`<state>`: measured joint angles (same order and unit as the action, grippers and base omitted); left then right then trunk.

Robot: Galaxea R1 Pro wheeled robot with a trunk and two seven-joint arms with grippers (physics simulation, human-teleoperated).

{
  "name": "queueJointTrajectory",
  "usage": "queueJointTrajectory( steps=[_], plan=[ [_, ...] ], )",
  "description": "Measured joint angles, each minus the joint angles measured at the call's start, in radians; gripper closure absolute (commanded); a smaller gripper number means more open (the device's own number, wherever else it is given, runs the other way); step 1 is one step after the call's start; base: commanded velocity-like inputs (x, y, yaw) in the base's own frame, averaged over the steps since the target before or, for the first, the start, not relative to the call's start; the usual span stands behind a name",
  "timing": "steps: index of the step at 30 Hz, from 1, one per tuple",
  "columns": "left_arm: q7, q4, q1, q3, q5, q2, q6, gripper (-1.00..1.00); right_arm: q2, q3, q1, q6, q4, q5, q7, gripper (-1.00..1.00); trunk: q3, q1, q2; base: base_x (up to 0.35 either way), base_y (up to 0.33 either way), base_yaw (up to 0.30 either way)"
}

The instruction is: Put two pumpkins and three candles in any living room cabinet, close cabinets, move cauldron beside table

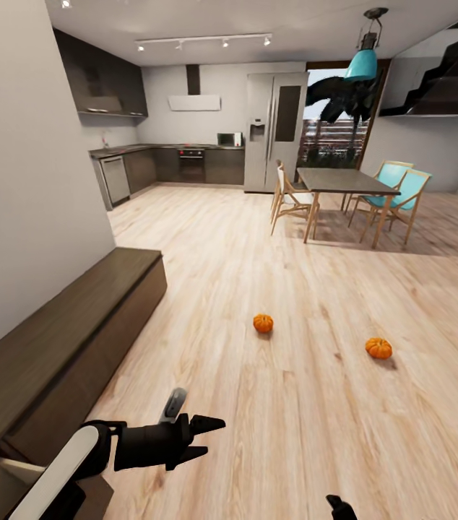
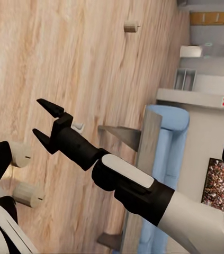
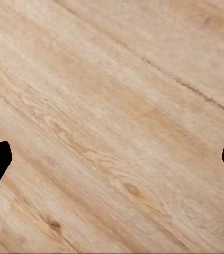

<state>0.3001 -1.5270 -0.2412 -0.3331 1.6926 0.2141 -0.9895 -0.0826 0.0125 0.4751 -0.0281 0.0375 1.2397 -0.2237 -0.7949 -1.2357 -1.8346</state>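
Left gripper (image 1: 211, 437) hangs empty over the plank floor (image 1: 316, 404), its black fingers spread apart

The right gripper (image 3: 112, 164) also stands wide, fingertips at either edge of its wrist view, touching nothing. Two pumpkins (image 1: 263, 323) (image 1: 378, 348) sit well apart on the floor ahead. The dark cabinet (image 1: 55, 347) runs along the wall at left; pale candles (image 2: 28, 193) lie on the boards

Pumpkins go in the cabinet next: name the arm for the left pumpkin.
Left, probably. The left gripper points across the front, jaws open; the left pumpkin lies ahead and the cabinet runs along that side. The right gripper sits nearer the other pumpkin.
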Motion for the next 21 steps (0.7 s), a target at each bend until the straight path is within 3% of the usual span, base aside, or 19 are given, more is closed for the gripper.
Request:
queueJointTrajectory(
  steps=[11, 21],
  plan=[
    [0.000, 0.000, 0.000, 0.000, -0.001, 0.000, 0.000, -1.00, 0.000, 0.000, 0.000, 0.003, 0.000, 0.000, 0.000, -1.00, -0.008, 0.000, 0.000, 0.177, 0.036, -0.229],
    [0.000, 0.000, 0.001, 0.001, 0.000, 0.000, 0.000, -1.00, 0.000, 0.000, 0.000, 0.004, 0.000, 0.000, 0.000, -1.00, -0.010, 0.000, 0.000, 0.289, 0.003, -0.100]
  ],
)
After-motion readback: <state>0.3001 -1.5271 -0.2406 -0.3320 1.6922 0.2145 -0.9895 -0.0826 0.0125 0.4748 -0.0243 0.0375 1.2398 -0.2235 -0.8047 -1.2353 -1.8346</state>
